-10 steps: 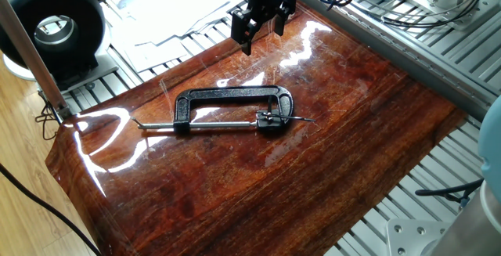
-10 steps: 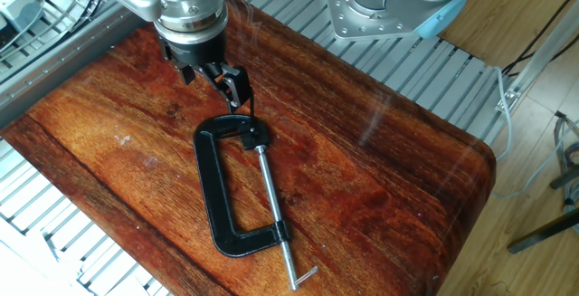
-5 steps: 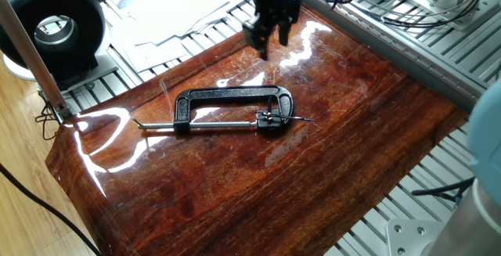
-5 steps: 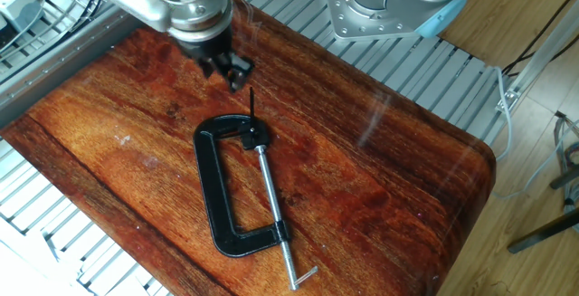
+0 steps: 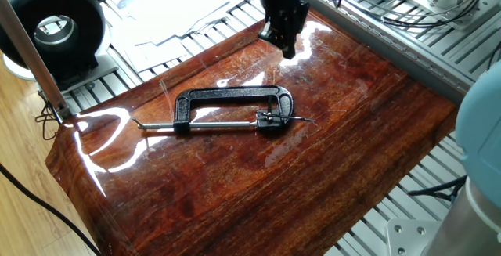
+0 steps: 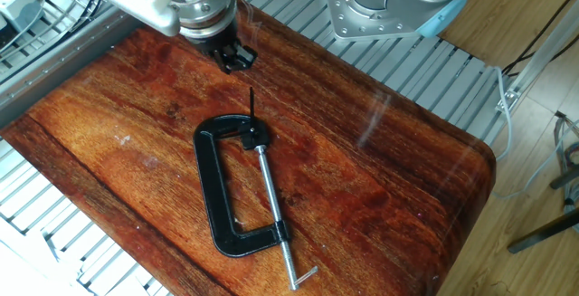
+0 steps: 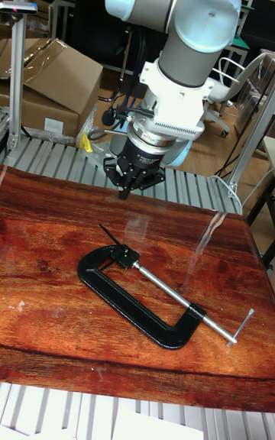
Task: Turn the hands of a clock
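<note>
The clock is a small black block held in the jaw of a black C-clamp lying flat on the glossy wooden table. The clamp's long steel screw rod runs across the open side. The hands, a thin black pin on the block, stick out from the clamp's jaw end. My gripper hangs above the table just beyond the pin's tip, clear of it. Its fingers point down, closed together, and hold nothing.
A round black ring device with a white centre stands off the table's corner. Papers lie beside it. Slatted aluminium framing surrounds the table. The robot base and a cardboard box stand behind.
The gripper has turned about its own axis and shifted sideways along the table's far edge, away from above the clamp's jaw. The clamp and pin have not moved.
</note>
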`<control>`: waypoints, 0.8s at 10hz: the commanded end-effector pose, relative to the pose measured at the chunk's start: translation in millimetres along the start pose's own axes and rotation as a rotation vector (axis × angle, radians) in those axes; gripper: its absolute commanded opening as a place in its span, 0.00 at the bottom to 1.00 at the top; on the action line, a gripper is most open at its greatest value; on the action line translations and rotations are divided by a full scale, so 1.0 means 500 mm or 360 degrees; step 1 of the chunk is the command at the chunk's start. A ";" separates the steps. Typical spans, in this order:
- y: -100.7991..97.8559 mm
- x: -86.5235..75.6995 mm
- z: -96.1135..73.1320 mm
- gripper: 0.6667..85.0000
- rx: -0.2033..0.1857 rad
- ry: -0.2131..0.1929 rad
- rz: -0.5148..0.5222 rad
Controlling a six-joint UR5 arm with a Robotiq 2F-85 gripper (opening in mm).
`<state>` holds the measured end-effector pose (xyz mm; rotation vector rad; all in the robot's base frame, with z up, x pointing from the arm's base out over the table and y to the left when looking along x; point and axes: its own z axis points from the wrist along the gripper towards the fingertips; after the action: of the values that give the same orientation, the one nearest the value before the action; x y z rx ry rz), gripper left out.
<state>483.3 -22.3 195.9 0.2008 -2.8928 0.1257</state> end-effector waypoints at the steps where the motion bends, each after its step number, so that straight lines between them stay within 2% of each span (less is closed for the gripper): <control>1: -0.003 -0.010 0.012 0.00 -0.0033 -0.0058 -0.0058; 3: -0.016 -0.026 0.024 0.00 -0.0037 -0.0144 -0.0140; 8: -0.011 -0.063 0.008 0.00 -0.0052 -0.0264 -0.0164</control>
<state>503.3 -29.3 184.2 0.3471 -2.9938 0.0780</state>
